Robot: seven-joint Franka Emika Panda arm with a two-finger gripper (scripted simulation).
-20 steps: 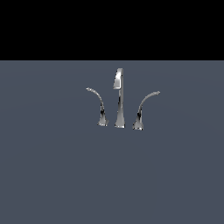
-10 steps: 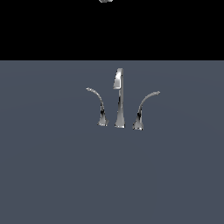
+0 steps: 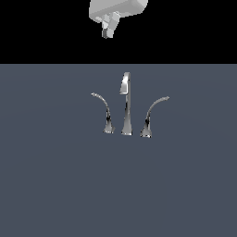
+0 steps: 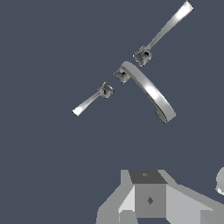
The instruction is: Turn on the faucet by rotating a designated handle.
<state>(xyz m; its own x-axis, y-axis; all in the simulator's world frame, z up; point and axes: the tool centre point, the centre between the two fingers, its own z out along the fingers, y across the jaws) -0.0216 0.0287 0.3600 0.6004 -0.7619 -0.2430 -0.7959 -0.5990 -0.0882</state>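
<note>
Three chrome pieces make up the faucet (image 3: 126,104), which stands on the grey tabletop (image 3: 55,185): a tall spout (image 3: 126,99) in the middle and a curved lever on each side. The handle (image 3: 104,113) to be rotated is the slimmer lever at the exterior view's left, its thin tip arching away from the spout. The other lever (image 3: 152,115) arches toward the exterior view's right.

The end effector (image 3: 109,28) hangs high above the faucet, well apart from every piece. Its fingers appear close together in the exterior view, but whether they are fully pressed together cannot be told; nothing is held.

Task status: no contact has been made, and the handle shows no sign of having been turned. Remaining steps, as judged here: descend to the handle, engage its thin end, rotate it about its base.
</note>
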